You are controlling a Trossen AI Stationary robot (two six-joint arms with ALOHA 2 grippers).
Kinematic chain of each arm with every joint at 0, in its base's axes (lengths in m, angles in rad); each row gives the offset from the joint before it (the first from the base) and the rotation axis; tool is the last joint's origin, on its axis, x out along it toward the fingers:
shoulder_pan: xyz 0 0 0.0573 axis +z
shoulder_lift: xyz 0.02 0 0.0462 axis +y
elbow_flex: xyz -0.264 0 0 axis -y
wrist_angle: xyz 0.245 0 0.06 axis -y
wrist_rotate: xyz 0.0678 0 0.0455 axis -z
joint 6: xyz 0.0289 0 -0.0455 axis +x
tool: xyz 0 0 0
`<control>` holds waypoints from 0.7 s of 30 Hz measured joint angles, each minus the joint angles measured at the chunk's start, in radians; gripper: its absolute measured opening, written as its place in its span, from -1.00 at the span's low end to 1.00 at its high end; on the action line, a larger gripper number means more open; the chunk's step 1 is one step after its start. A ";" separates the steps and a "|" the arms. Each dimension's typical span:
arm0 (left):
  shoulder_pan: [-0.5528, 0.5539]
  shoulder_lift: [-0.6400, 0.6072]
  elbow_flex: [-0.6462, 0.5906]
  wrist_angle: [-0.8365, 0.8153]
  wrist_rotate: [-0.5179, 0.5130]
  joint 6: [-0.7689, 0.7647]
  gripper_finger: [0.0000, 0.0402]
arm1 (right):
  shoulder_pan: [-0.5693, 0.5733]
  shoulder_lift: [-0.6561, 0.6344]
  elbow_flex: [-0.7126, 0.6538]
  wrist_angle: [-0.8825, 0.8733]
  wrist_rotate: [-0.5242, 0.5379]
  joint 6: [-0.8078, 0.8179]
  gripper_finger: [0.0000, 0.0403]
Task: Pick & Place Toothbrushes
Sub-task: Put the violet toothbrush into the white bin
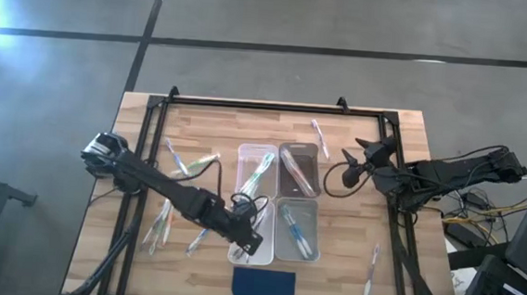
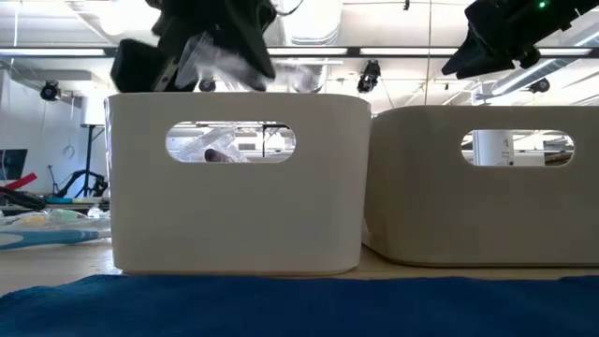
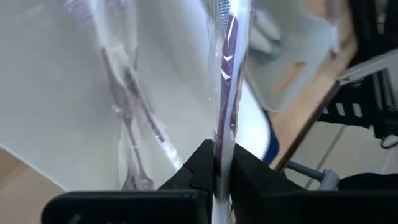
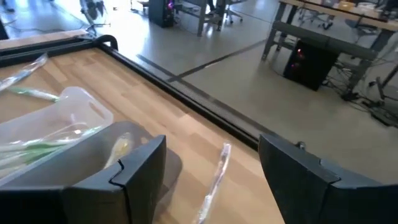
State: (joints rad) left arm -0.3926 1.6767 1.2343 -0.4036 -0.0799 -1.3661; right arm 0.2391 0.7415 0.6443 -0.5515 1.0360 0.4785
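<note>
My left gripper [image 3: 222, 158] is shut on a clear-wrapped toothbrush with a purple handle [image 3: 227, 74]. It hovers over the near-left clear bin [image 1: 261, 254], which holds a few wrapped toothbrushes [image 3: 127, 106]. In the low view this arm [image 2: 215, 42] hangs just above that bin's rim [image 2: 234, 98]. My right gripper [image 1: 354, 161] waits open at the table's right, near the far-right bin [image 1: 299, 169]. A loose wrapped toothbrush [image 4: 214, 177] lies flat on the wood ahead of its fingers. My left gripper pinches the wrapped toothbrush's handle [image 3: 224, 134] between its two fingers. It comes slanting down from the table's left. The brush runs out ahead of the fingertips over the bin's inside. Its far end leaves the picture, so I cannot tell whether that end touches anything.
Four clear bins stand two by two at the table's middle. The far-left bin [image 1: 255, 170] holds green brushes and the near-right bin [image 1: 297, 229] two blue ones. Loose toothbrushes lie at the left [image 1: 160, 224], far [image 1: 320, 137] and right [image 1: 371, 267]. A dark blue pad [image 1: 264, 285] lies at the near edge.
</note>
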 joint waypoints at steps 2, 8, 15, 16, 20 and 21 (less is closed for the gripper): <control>-0.002 0.016 0.000 -0.001 0.009 -0.024 -0.86 | -0.014 -0.011 0.000 0.000 0.008 -0.035 0.19; -0.001 0.042 0.000 -0.005 0.095 -0.042 -0.85 | -0.056 -0.031 0.000 0.001 0.016 -0.090 0.14; 0.009 0.037 0.000 -0.114 0.148 0.045 -0.86 | -0.083 -0.032 -0.003 0.001 0.015 -0.093 0.13; 0.012 0.037 0.000 -0.141 0.148 0.056 -0.86 | -0.083 -0.032 -0.004 0.001 0.015 -0.092 0.14; 0.022 0.037 0.000 -0.178 0.148 0.085 -0.86 | -0.083 -0.032 -0.006 0.002 0.014 -0.089 0.21; 0.025 0.037 0.000 -0.170 0.148 0.090 -0.86 | -0.083 -0.032 -0.006 0.003 0.015 -0.088 0.22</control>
State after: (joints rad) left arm -0.3678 1.7138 1.2346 -0.5733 0.0679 -1.2764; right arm 0.1558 0.7097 0.6382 -0.5484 1.0505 0.3908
